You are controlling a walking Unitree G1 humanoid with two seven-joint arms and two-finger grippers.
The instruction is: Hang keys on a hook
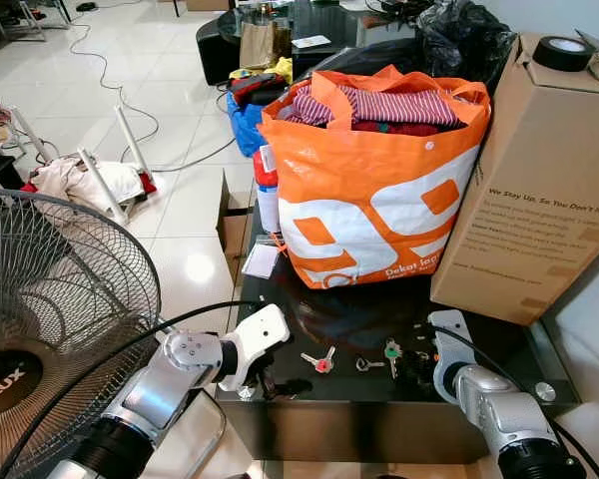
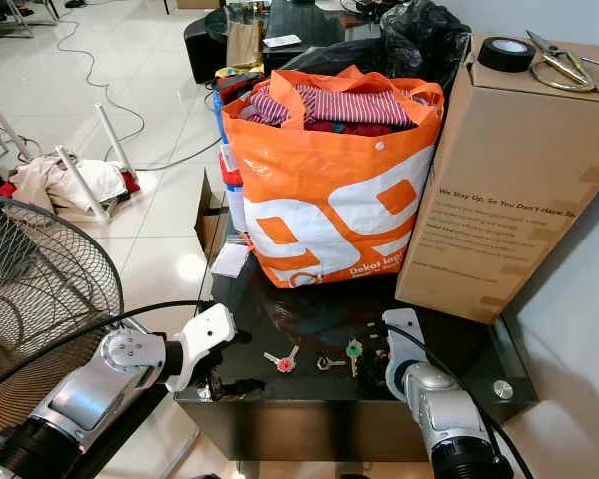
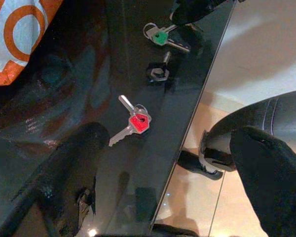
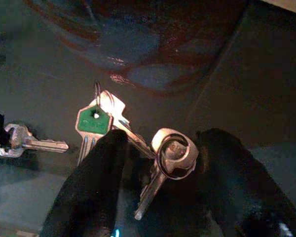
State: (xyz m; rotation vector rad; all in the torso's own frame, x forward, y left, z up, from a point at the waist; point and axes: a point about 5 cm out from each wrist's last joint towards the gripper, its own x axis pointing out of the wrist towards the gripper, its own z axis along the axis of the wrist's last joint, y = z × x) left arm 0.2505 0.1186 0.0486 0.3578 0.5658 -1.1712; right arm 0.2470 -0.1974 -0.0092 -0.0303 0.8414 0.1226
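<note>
Three keys lie near the front edge of a black glass table (image 1: pixel 499 344): a red-capped key (image 1: pixel 320 363), a small dark-headed key (image 1: pixel 367 364) and a green-capped key (image 1: pixel 392 350) on a ring with silver keys (image 4: pixel 175 153). My right gripper (image 4: pixel 165 139) is down on the table at that bunch. Its black fingers (image 4: pixel 93 187) are spread on either side of the ring, open. My left gripper (image 3: pixel 172 182) hovers at the table's front left corner, short of the red-capped key (image 3: pixel 138 122). It is open wide and holds nothing.
A full orange shopping bag (image 1: pixel 369 210) stands at the back of the table, with a tall cardboard box (image 1: pixel 549 180) to its right carrying a tape roll (image 1: pixel 562 52) and scissors (image 2: pixel 571 62). A standing fan (image 1: pixel 50 319) is close on my left. Cables and clothes lie on the tiled floor.
</note>
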